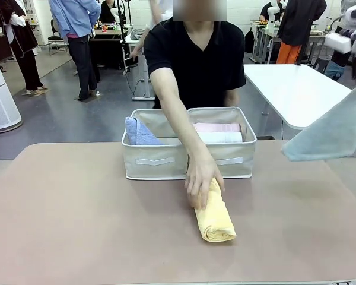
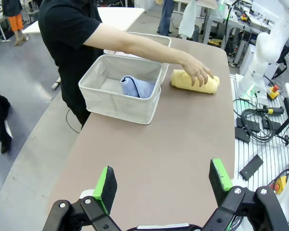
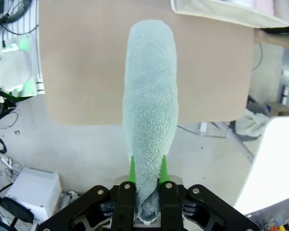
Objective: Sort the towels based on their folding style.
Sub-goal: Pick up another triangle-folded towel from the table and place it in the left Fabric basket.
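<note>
Pinching the teal-grey pointed towel aloft with our right gripper for sorting, left gripper spread and idle, we see a person's hand on the yellow roll.

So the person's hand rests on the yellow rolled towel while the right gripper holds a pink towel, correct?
No: the right gripper holds a pale teal-grey towel, not a pink one, as the right wrist view shows. The person's hand does rest on the yellow rolled towel.
</note>
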`<state>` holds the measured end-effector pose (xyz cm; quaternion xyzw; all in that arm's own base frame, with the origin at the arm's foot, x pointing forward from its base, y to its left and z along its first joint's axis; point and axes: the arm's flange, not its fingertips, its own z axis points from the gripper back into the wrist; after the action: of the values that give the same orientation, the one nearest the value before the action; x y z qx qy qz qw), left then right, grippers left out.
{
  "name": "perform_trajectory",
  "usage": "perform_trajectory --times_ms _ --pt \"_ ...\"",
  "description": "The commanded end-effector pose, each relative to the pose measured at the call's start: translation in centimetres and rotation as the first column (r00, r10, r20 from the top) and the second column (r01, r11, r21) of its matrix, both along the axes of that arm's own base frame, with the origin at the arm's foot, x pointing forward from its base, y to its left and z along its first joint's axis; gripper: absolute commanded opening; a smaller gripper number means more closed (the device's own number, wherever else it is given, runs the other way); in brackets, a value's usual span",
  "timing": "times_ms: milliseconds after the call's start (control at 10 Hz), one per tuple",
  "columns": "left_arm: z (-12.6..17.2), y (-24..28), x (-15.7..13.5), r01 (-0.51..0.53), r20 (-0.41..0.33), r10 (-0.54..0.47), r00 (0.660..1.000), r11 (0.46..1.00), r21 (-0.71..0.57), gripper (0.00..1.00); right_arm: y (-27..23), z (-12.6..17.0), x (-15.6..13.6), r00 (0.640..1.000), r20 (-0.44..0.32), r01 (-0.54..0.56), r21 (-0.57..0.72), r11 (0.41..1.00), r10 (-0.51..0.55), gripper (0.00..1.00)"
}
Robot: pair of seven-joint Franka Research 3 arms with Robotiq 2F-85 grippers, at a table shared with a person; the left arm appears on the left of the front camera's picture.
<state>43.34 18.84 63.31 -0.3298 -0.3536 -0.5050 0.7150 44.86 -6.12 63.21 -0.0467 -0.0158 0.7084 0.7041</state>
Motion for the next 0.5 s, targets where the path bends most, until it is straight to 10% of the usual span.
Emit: perform_trajectory --times_ms 0,400 --pt "0.1 -0.1 -0.3 0.003 0.002 -0.003 1.0 1.0 -0.006 1.0 0.4 1.0 -1.9 0.998 0.042 0.044 -0.017 0.999 -0.044 0.12" --pt "0.1 -0.1 -0.3 0.003 0.002 -0.003 1.0 1.0 -0.006 1.0 0.2 3.3 -3.5 0.998 0.058 0.039 0.013 0.999 -0.04 0.12"
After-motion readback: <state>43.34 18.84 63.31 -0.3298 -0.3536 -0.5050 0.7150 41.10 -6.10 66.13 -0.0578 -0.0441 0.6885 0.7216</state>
